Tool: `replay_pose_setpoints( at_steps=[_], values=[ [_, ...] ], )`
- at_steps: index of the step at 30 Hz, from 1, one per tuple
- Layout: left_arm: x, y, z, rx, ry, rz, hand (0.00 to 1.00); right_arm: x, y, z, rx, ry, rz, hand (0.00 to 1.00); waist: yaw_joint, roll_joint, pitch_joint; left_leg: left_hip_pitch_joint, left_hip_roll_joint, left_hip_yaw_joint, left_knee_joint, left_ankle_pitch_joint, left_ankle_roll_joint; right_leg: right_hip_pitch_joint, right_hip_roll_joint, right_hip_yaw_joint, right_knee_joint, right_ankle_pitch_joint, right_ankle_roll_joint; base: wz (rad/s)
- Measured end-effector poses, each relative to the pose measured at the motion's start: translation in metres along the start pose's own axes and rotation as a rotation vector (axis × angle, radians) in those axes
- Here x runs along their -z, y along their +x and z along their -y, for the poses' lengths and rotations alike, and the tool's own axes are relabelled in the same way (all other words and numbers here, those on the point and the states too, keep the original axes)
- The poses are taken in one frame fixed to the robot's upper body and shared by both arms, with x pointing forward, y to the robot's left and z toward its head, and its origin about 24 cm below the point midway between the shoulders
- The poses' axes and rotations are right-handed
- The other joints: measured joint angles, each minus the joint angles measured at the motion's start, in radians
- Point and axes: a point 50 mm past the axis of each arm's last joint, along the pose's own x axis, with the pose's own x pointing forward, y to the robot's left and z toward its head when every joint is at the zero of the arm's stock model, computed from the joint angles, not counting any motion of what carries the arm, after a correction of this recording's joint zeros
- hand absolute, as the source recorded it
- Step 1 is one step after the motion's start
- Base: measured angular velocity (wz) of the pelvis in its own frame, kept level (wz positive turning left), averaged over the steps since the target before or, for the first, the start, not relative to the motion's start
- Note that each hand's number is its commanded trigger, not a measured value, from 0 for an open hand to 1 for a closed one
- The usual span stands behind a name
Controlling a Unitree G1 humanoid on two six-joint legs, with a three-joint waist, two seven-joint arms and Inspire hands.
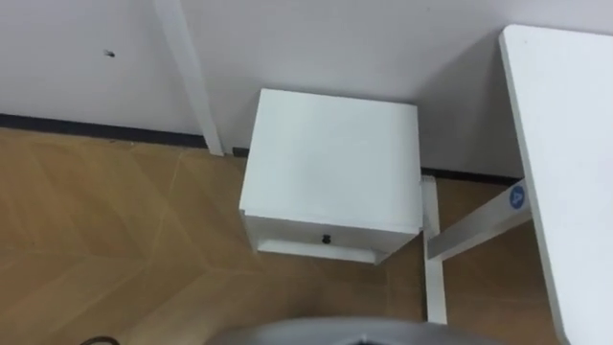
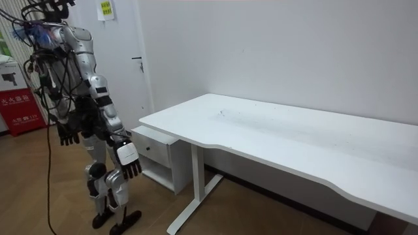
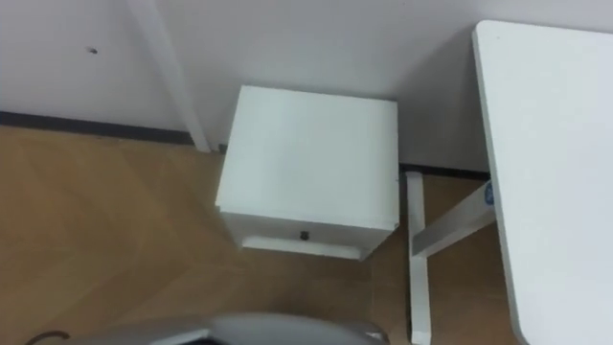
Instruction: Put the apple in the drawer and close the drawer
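1. The drawer [image 1: 287, 228] is the white front just under the top of the small white cabinet [image 1: 330, 158]. It has one small dark knob [image 1: 327, 239] at its middle. I cannot tell whether it is pushed fully home.
2. In the room view I see the right hand [image 2: 128, 163] hanging at the robot's side, near the drawer front but not touching it. Its fingers are loose and point down, and it holds nothing.
3. The left hand [image 2: 65, 135] hangs on the robot's far side, well away from the cabinet. Its fingers are spread, relaxed and empty.
4. The robot stands upright on the wooden floor [image 1: 115, 230], facing the cabinet, which sits against the wall.
5. The white table [image 1: 565, 144] is to the robot's right, and its leg [image 1: 436, 259] stands just beside the cabinet.
6. As for labels, a round blue sticker [image 1: 516, 197] sits on the table's frame. A yellow notice [image 2: 104, 10] hangs high on the door [image 2: 124, 65]. A red sign [image 2: 19, 108] stands at the room view's left. I cannot read the print on any of them.
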Motion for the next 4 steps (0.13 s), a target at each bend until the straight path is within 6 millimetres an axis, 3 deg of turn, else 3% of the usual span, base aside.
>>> replay_pose_setpoints(
  at_steps=[4],
  values=[
    [0.0009,-0.0006,0.0051,0.031,-0.005,-0.009,0.0,0.0064,-0.0002,0.0012,0.005,0.005,-0.048,0.0,-0.001,0.015,0.0033,0.014,0.006,0.001,0.0,-0.004,-0.008,0.004,0.006,0.0,0.003,-0.003,-0.005,-0.01]
  ],
)
